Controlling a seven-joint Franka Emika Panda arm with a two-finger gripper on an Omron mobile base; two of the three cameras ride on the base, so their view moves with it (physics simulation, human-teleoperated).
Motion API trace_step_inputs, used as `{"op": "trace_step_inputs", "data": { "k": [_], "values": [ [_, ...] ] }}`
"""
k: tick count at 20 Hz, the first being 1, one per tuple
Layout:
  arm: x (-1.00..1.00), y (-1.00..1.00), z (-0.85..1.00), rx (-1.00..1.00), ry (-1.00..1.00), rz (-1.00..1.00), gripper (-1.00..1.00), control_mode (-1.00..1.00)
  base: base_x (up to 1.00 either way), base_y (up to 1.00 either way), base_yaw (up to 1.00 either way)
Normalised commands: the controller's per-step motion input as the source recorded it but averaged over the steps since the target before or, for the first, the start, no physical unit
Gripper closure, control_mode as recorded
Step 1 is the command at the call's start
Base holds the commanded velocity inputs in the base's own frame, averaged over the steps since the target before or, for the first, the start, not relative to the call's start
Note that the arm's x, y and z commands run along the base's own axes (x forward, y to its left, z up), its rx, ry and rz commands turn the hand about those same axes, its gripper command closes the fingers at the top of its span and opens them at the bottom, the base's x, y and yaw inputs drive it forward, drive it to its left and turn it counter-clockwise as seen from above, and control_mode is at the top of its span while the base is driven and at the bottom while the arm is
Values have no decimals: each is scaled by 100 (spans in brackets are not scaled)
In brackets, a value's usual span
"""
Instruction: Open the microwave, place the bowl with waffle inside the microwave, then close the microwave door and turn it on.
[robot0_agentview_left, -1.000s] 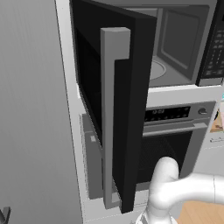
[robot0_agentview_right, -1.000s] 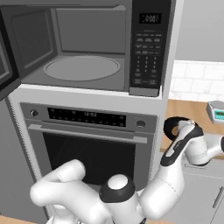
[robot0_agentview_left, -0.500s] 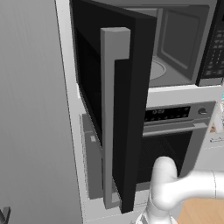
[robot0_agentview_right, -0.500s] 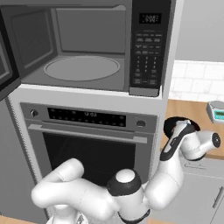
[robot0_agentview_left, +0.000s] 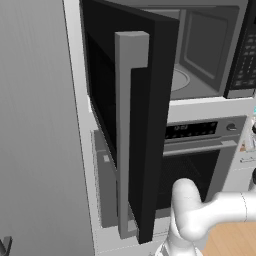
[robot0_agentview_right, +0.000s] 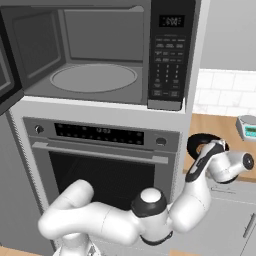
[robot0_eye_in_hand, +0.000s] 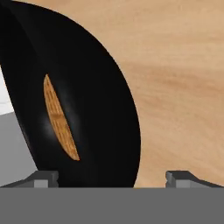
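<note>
**Reaching for the bowl with the door already open**

On the left, the microwave door (robot0_agentview_left: 131, 125) is hanging wide open on its hinge, its tall grey handle (robot0_agentview_left: 129, 135) facing us, so the way into the microwave (robot0_agentview_right: 95, 55) is free. Inside, the round turntable (robot0_agentview_right: 93, 78) is sitting bare, waiting for the load. Below it, the oven (robot0_agentview_right: 100, 150) is staying shut, as it has no part in this job.

Moving right, we are stretching our arm out to the wooden surface (robot0_agentview_right: 215, 135) beside the oven, where the black bowl (robot0_agentview_right: 204, 143) is resting. In the hand view the bowl (robot0_eye_in_hand: 83, 109) is lying close in front of us with the waffle (robot0_eye_in_hand: 59, 118) inside it. Our claw (robot0_eye_in_hand: 111, 177) is standing wide apart, its two tips flanking the bowl's near rim and gripping nothing yet. We judge this spread is meant to let one finger pass inside the rim and one outside before closing.

At the far right, a small scale (robot0_agentview_right: 246, 127) is sitting well apart from the bowl.
</note>
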Motion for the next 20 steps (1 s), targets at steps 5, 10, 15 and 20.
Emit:
{"op": "trace_step_inputs", "data": {
  "k": [5, 10, 15, 20],
  "values": [
    [45, -25, -12, 0, 0, -15, -100, -100, 0, 0, 0],
    [21, -1, -29, -3, 2, -11, 100, -100, 0, 0, 0],
    [0, -1, -43, -3, 3, -5, 100, -100, 0, 0, 0],
    [-8, -14, -34, 0, 3, -4, 100, -100, 0, 0, 0]
  ]
}}
